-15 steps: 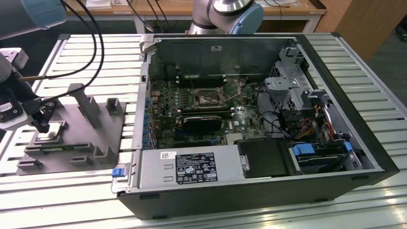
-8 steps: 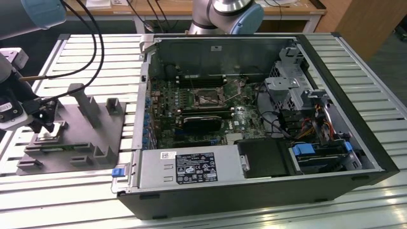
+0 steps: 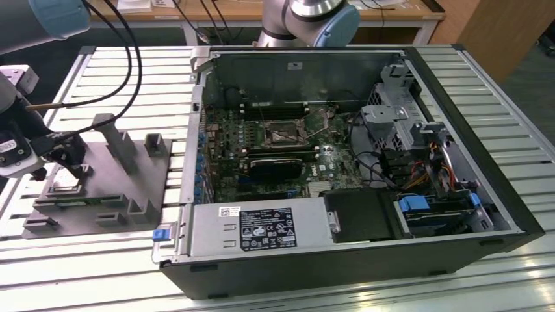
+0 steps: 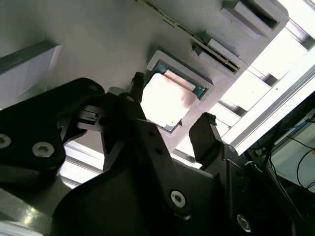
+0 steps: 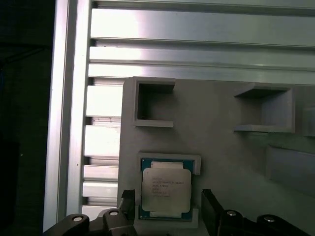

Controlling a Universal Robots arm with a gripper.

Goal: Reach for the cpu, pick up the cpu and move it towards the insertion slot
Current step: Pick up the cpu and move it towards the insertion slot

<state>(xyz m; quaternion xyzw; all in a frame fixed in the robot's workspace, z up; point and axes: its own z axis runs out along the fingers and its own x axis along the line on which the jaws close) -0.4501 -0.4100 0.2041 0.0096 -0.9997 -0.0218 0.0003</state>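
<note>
1. Black fingers of the tool (image 4: 172,97) stand apart, one on each side of the cpu (image 5: 166,191), gripping nothing.
2. Cpu lies flat in a pocket at the edge of the grey fixture plate (image 5: 221,152).
3. Insertion slot (image 3: 282,135) sits inside the open computer case (image 3: 347,263), well apart from the fixture plate, to the exterior view's right of it.
4. Both rest on the slatted table (image 3: 113,71).

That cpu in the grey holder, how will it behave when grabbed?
The cpu looks thin, flat and rigid: probably no flexing or rolling. Its shiny metal top suggests it may slip in the open pincer. Seated in a recess of the grey fixture, it likely resists sideways pushes.
</note>
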